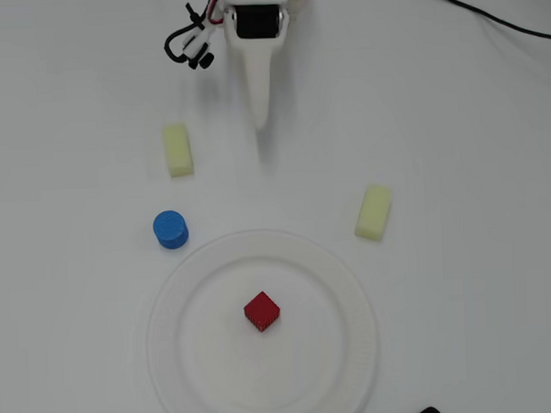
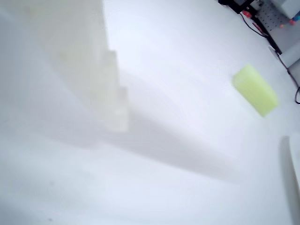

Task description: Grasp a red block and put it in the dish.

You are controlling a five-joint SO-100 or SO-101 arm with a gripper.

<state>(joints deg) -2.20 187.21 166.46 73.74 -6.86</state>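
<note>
The red block [image 1: 261,311] is a small cube lying near the middle of the dish [image 1: 172,357], a large round white plate at the bottom centre of the overhead view. My gripper [image 1: 261,120] is at the top of that view, pointing toward the dish and well apart from it. Its white fingers look closed together with nothing between them. In the wrist view the gripper [image 2: 119,122] shows as a pale finger at the upper left over bare table. The red block is out of that view. A sliver of the dish's rim [image 2: 295,164] shows at the right edge.
Two pale yellow oblong blocks lie on the table, one left of the gripper [image 1: 177,149] and one right of the dish [image 1: 374,212]. A blue cylinder [image 1: 170,229] stands by the dish's upper left rim. One yellow block [image 2: 255,90] shows in the wrist view. Black cables [image 1: 487,14] run across the top right.
</note>
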